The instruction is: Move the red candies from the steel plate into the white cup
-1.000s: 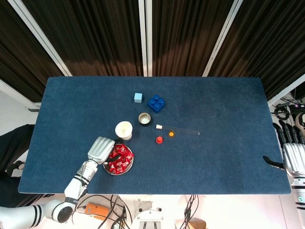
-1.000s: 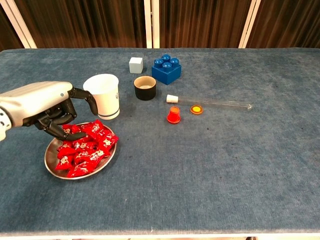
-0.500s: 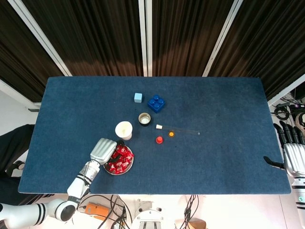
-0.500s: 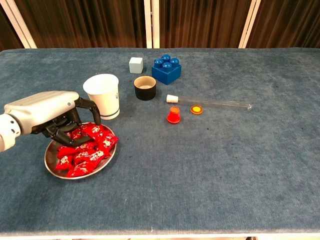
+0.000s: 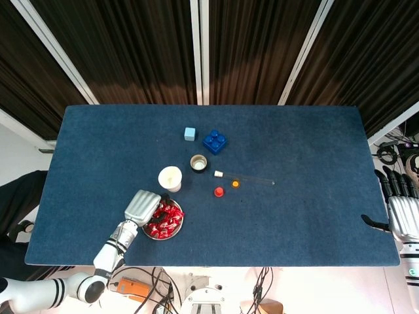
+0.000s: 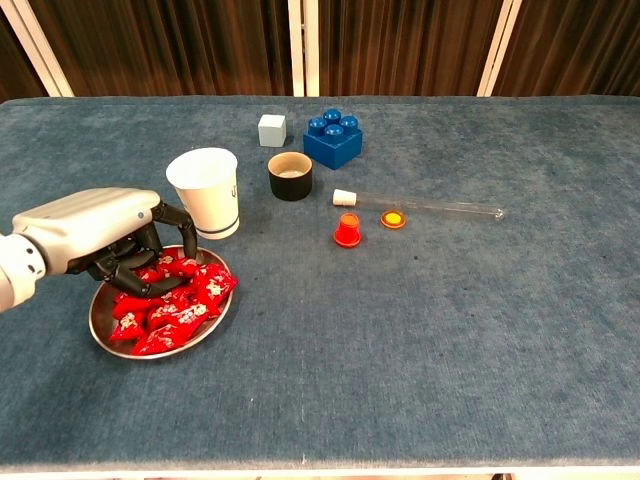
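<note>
- The blue table [image 6: 420, 330] carries everything, with the task's things gathered near its front left corner
- The left hand [image 6: 105, 232] has sunk from just above the pile a second ago to where its dark fingers [image 6: 128, 270] now curl down among the wrappers at the rear left of the plate; I judge this to be the moment of closing for a pick, though whether a candy is actually pinched I cannot tell, as the palm hides the fingertips
- The right hand [image 5: 400, 210] hangs off the far right edge of the table, fingers spread and holding nothing, unchanged over the last second
- The steel plate [image 6: 108, 336] sits where it was, a shallow round dish with a bright rim, just in front of the cup
- The white cup [image 6: 205, 192] stands upright just behind the plate, mouth open, close to the hand's fingers; the head view shows only a pale interior, so any candy already inside cannot be made out
- The red candies [image 6: 175, 300] lie heaped in the plate, glossy crinkled wrappers with small white print, overlapping one another; the pile looks nearly full, so the task seems early, and the slick loose wrappers may slip or come up in pairs
</note>
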Robot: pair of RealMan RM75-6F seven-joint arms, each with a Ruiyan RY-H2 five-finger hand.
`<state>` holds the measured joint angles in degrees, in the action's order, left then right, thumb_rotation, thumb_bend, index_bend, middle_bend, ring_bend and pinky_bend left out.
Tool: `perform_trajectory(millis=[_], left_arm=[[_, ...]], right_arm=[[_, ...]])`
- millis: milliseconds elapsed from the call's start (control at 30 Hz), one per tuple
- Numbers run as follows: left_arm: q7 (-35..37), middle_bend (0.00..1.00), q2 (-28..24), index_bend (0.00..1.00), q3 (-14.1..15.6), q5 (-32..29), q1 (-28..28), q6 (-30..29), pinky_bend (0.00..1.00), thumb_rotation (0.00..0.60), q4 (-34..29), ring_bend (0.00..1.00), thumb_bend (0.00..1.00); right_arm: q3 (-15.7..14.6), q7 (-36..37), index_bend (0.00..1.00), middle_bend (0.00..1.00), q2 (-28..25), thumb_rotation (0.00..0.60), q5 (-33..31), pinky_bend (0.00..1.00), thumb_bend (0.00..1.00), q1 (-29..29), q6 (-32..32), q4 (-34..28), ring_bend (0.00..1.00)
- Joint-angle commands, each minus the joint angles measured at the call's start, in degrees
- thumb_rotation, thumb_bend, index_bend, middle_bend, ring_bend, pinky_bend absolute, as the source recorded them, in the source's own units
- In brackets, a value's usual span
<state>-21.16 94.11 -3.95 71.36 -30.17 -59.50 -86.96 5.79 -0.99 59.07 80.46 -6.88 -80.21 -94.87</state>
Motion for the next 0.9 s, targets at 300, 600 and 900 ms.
perform_trajectory(millis=[300,600,900], left_arm=[[2.44,0.93,0.33,0.55,0.26,0.8,0.13,-0.48,0.83,0.6,1.11,0.94,0.35],[8.13,0.93,-5.52,0.56,-1.63,5.99,2.56,-8.27,0.83,0.6,-5.77,0.94,0.35],[8.67,0.93,-8.44,0.56,-9.21,3.1,-1.96,-6.19,0.83,0.6,-8.35,0.94,0.35]], right_arm=[[-0.11,-0.07,0.0,0.03,-0.12,0.6,-0.06,0.02,0.26,0.16,-0.1,-0.3,0.0],[-0.27,-0.16,0.0,0.03,-0.23,0.6,0.64,0.03,0.26,0.48,-0.92,-0.6,0.0],[-0.48,0.87,0.0,0.03,-0.26,0.6,1.12,0.03,0.26,1.11,-1.85,-0.27,0.0]])
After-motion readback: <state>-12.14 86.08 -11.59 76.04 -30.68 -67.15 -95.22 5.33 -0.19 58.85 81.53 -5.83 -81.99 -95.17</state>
